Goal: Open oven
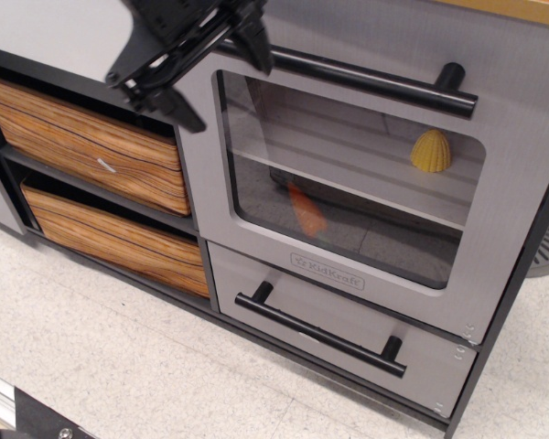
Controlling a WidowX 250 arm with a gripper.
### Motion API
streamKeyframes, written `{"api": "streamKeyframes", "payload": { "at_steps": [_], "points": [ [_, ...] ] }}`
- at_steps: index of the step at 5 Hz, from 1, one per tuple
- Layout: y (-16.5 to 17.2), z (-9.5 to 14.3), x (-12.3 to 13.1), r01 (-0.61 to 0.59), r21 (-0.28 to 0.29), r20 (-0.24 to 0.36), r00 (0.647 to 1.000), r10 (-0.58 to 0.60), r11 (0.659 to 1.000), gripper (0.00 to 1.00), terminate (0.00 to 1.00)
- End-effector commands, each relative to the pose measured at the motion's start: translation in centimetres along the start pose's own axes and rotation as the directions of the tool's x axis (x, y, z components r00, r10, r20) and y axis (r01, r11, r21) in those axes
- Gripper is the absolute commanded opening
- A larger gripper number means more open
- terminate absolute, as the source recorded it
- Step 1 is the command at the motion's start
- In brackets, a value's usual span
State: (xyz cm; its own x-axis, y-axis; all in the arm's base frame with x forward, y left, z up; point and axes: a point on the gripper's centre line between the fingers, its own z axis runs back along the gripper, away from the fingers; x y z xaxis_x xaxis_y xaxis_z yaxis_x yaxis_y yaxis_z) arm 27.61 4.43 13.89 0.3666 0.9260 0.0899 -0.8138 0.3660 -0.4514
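Now the spread hand (221, 75) hovers at the shut oven (366, 174) handle's (366, 78) left end

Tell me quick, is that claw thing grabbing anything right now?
Gripper: open, holding nothing; its fingers are spread at the left end of the oven door's black handle, not clamped on it.

We saw the oven (494, 247) in brushed grey, its bar handle (366, 80) black. Behind the clear window sat a yellow ridged piece (431, 151) and an orange one (306, 209). The drawer front (256, 274) was grey too, with a black handle (320, 331). Both bins (91, 155) showed tan and brown wood grain. The gripper (221, 80) was black; the floor (119, 366) was speckled off-white.
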Motion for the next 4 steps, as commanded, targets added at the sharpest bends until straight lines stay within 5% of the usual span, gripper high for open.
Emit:
{"api": "streamKeyframes", "payload": {
  "at_steps": [1, 4],
  "points": [
    [-3.3, -0.1, 2.5, -0.138, -0.077, 0.018, 0.99, 0.14, 0.987, 1.0, 0.0],
    [-1.6, -3.4, 3.0, -0.15, 0.001, 0.062, 0.987, 0.149, 0.989, 1.0, 0.0]
  ]
}}
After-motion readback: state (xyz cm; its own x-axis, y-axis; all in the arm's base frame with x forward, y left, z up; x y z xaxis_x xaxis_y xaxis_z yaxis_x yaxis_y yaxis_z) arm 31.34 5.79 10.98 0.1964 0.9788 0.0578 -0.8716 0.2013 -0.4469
